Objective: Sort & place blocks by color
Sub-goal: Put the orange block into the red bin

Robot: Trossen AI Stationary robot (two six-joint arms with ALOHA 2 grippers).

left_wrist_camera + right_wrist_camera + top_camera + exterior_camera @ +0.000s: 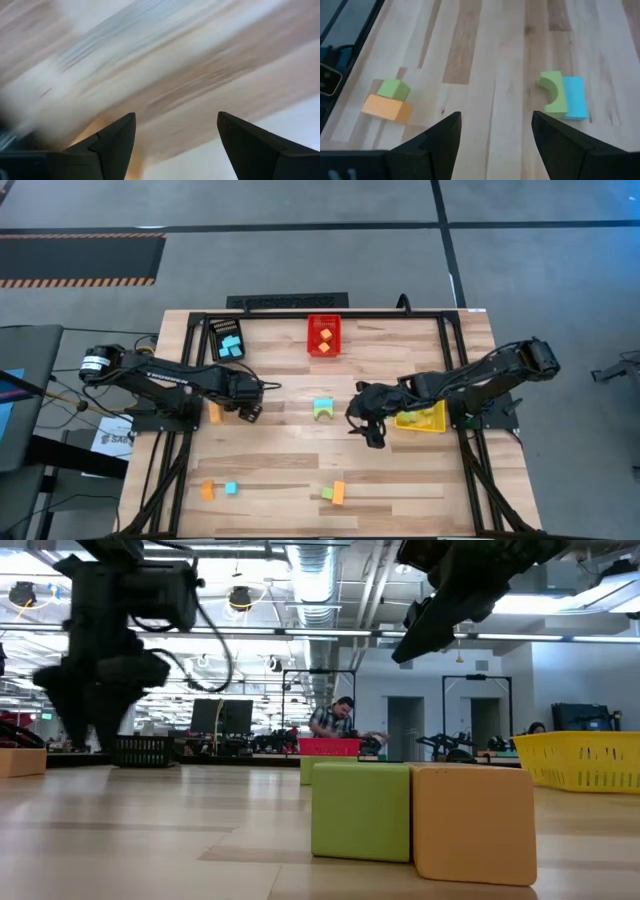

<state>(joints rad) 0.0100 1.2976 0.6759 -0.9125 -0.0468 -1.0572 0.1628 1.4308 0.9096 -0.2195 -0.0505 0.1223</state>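
A green arch block and a light blue block lie together mid-table; the right wrist view shows the arch and the blue block. A green cube and an orange bar lie near the front edge, and also show in the low view. An orange block and a blue block lie at the front left. Another orange block lies beside my left gripper, which is open and empty. My right gripper is open and empty, right of the arch.
A black bin with light blue blocks stands at the far left. A red bin with orange blocks stands at the far middle. A yellow bin stands at the right, under my right arm. Bare wood lies between the block groups.
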